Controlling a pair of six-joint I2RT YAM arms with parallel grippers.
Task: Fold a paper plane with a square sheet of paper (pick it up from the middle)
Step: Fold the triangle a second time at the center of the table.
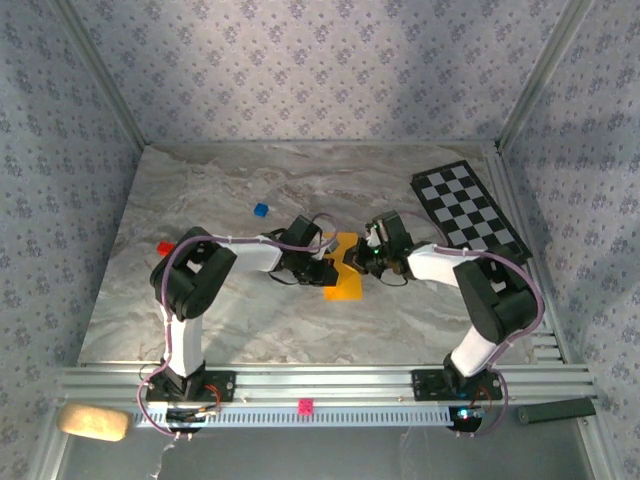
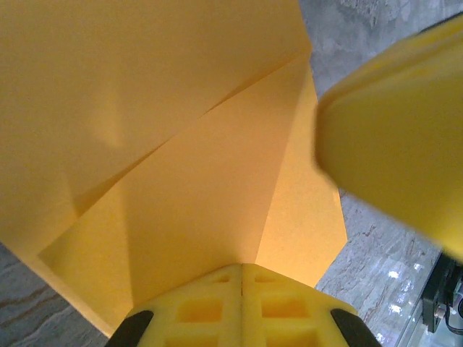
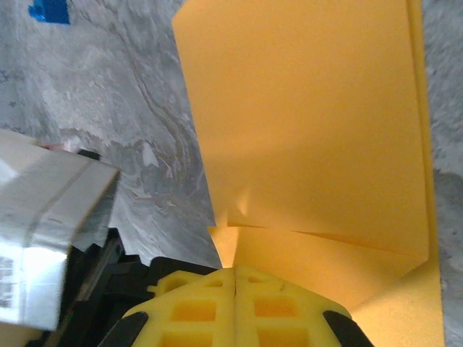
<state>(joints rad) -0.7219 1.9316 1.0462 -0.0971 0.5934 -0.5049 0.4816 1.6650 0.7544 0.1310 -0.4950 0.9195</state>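
Paper (image 1: 344,288) between left pincer (image 2: 241,269) and right pincer (image 3: 236,273)

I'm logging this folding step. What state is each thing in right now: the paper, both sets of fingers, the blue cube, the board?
square sheet of paper: creased, partly folded.
left gripper: fingers shut on the paper.
right gripper: fingers shut, empty, just above the paper.
blue cube: lying loose, untouched.
checkered board: lying flat, far right.
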